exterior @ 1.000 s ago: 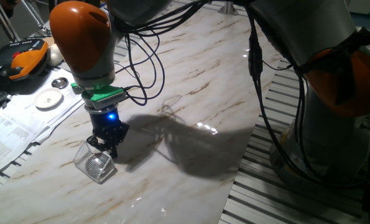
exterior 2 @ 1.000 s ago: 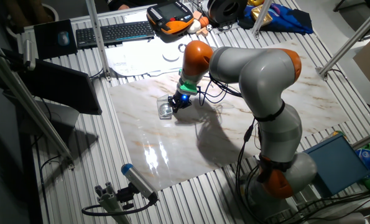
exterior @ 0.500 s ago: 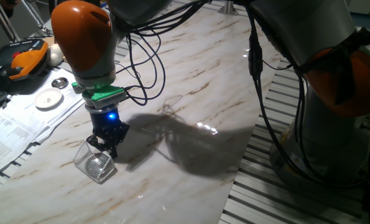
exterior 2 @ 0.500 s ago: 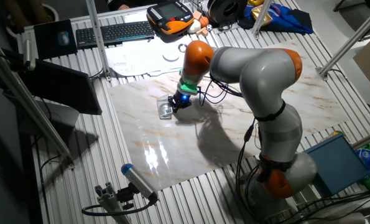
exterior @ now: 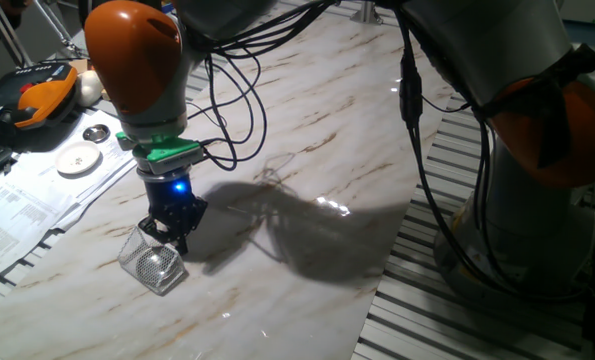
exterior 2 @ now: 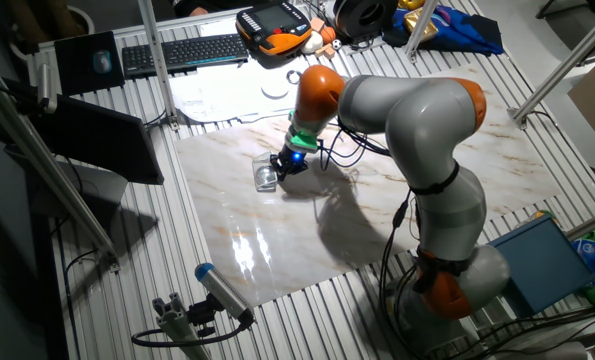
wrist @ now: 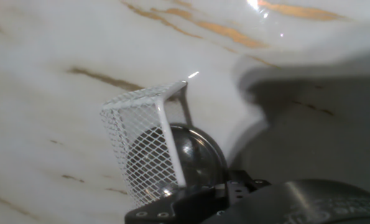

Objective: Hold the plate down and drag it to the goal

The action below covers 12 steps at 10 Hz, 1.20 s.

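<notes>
Plate (wrist: 194, 158) down on marble bench (exterior: 307, 130), partly inside mesh goal (exterior: 151, 262). Hand (exterior: 172, 238) at goal's edge, over plate; finger spacing impossible to tell.

A marble-patterned tabletop (exterior 2: 307, 225), white with brown veins, lies across a bench of ribbed aluminium slats (exterior 2: 227, 330) and carries glossy glare patches and a broad dark shadow. In the upper left of the other fixed view sit a black keyboard (exterior 2: 182, 50) and a dark monitor (exterior 2: 112, 135) on a slanted metal stand (exterior 2: 57, 180). An orange-and-black handheld pendant (exterior 2: 277, 27) rests at top centre. Printed paper sheets (exterior: 22, 205) lie at the left edge of one fixed view. A blue box (exterior 2: 537, 255) sits lower right.
</notes>
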### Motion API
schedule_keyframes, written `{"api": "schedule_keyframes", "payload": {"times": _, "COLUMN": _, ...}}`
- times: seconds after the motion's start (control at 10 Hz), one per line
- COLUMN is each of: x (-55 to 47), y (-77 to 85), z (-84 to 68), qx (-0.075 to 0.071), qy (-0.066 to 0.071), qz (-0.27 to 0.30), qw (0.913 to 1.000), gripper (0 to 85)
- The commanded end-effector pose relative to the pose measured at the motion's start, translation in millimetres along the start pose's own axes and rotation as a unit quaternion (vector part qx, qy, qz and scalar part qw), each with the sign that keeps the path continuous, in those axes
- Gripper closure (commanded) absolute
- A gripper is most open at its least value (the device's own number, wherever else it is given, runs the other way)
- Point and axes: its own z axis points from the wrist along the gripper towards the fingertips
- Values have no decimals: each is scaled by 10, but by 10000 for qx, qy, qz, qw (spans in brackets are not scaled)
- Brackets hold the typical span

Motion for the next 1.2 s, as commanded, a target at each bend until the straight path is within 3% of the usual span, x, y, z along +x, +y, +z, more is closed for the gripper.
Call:
{"api": "schedule_keyframes", "payload": {"times": 0.0, "x": -3, "y": -3, "z": -2, "qx": 14, "qy": -5, "qz": -6, "qw": 10000, "gripper": 850}}
{"api": "schedule_keyframes", "payload": {"times": 0.2, "x": -29, "y": -37, "z": -47, "qx": 115, "qy": 4, "qz": -108, "qw": 9999, "gripper": 850}}
{"api": "schedule_keyframes", "payload": {"times": 0.4, "x": -97, "y": -142, "z": -215, "qx": 294, "qy": 30, "qz": -335, "qw": 9990, "gripper": 850}}
{"api": "schedule_keyframes", "payload": {"times": 0.6, "x": -144, "y": -273, "z": -392, "qx": 619, "qy": -79, "qz": -711, "qw": 9955, "gripper": 850}}
{"api": "schedule_keyframes", "payload": {"times": 0.8, "x": -121, "y": -409, "z": -567, "qx": 727, "qy": -326, "qz": -960, "qw": 9922, "gripper": 850}}
{"api": "schedule_keyframes", "payload": {"times": 1.0, "x": -75, "y": -501, "z": -683, "qx": 1022, "qy": -576, "qz": -1291, "qw": 9847, "gripper": 850}}
{"api": "schedule_keyframes", "payload": {"times": 1.1, "x": -56, "y": -557, "z": -729, "qx": 1097, "qy": -577, "qz": -1426, "qw": 9820, "gripper": 850}}
